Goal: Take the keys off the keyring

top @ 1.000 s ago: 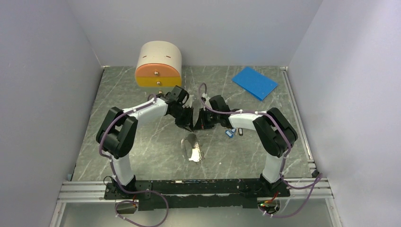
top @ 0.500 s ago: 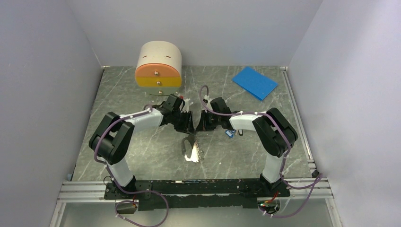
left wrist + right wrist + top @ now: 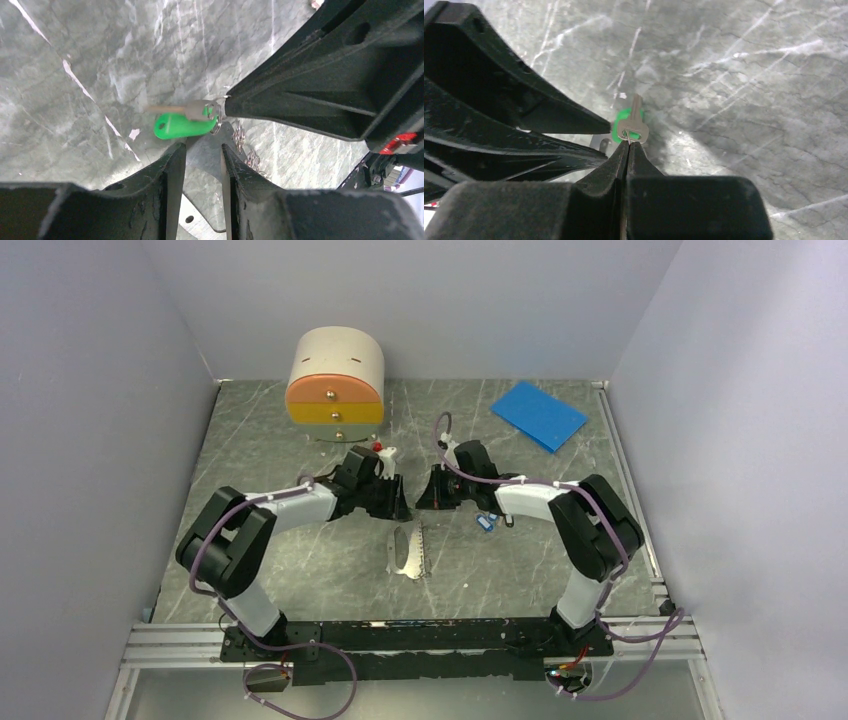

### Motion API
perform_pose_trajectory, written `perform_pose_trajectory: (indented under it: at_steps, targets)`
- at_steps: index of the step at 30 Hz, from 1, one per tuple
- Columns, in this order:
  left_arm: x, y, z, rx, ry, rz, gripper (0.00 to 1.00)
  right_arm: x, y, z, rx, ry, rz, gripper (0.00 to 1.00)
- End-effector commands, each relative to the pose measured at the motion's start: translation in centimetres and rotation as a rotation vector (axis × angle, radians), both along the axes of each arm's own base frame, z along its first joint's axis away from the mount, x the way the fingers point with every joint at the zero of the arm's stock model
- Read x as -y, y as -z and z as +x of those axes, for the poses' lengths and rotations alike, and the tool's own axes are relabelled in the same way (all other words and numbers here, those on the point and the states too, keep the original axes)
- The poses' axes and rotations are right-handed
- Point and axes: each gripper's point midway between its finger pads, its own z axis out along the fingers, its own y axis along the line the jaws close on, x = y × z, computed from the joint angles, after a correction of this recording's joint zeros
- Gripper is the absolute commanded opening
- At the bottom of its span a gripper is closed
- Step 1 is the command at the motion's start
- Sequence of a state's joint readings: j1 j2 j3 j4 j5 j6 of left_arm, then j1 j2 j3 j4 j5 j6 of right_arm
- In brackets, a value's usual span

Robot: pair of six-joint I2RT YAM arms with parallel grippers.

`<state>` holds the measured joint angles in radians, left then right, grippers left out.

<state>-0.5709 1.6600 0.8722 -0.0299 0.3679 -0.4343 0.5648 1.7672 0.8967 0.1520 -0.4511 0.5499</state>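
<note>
Just past the left fingertips: keys hanging from a pinched ring

Crosswise is the word for the keys [image 3: 179, 126]. In the left wrist view the green tag and the silvery blade above it run left to right, with the blade tip pointing left, away from the keyring [image 3: 216, 119] at their right end. The right gripper [image 3: 628, 146] has its jaws pressed together on that ring wire just under the key head, so keys and ring hang off its tip, apparently clear of the table [image 3: 320, 560]. The left gripper [image 3: 202, 152] is the free one — its jaws are parted only narrowly with nothing between them, and the tag lies just past their tips, a little left of the gap. By my reading, a grip on the tag calls for a short advance, with the jaws closing across its thin side rather than along its length.

The right wrist view adds what the left cannot: the blade points straight away from the closed fingers, and the tag is half hidden behind the head. The left wrist view shows the toothed edge of a plate on the table below the ring. From above, the two grippers meet at mid-table and hide the keys — a silvery plate [image 3: 405, 552] lies nearer the bases.
</note>
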Motion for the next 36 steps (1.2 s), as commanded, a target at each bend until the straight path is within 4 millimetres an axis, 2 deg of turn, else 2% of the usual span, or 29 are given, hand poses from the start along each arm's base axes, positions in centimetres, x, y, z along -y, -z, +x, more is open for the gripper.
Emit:
perform_pose_trajectory:
  at_steps: [1,7,19,24,32,36]
  targets:
    - [1.1,-2.6,1.3,0.156,0.033,-0.079,0.38,-1.0,-3.5,0.5,0.095,-0.035,0.076,0.0]
    - [1.4,-3.1,1.4,0.212,0.057,-0.112,0.37,-1.2,-4.7,0.3,0.115,-0.051,0.095,0.0]
    - [1.8,-4.1,1.4,0.267,0.064,-0.177,0.35,-1.4,-4.6,0.2,0.095,-0.049,0.102,0.0]
    - [2.3,-4.0,1.8,0.258,0.049,-0.198,0.34,-1.2,-3.6,0.2,0.061,-0.036,0.077,0.0]
    - [2.2,-3.1,1.9,0.226,0.043,-0.175,0.35,-0.1,-0.1,-0.1,-0.023,0.02,-0.009,0.0]
    - [2.2,-3.0,1.8,0.227,0.042,-0.178,0.35,0.2,0.6,0.2,-0.033,0.042,-0.029,0.0]
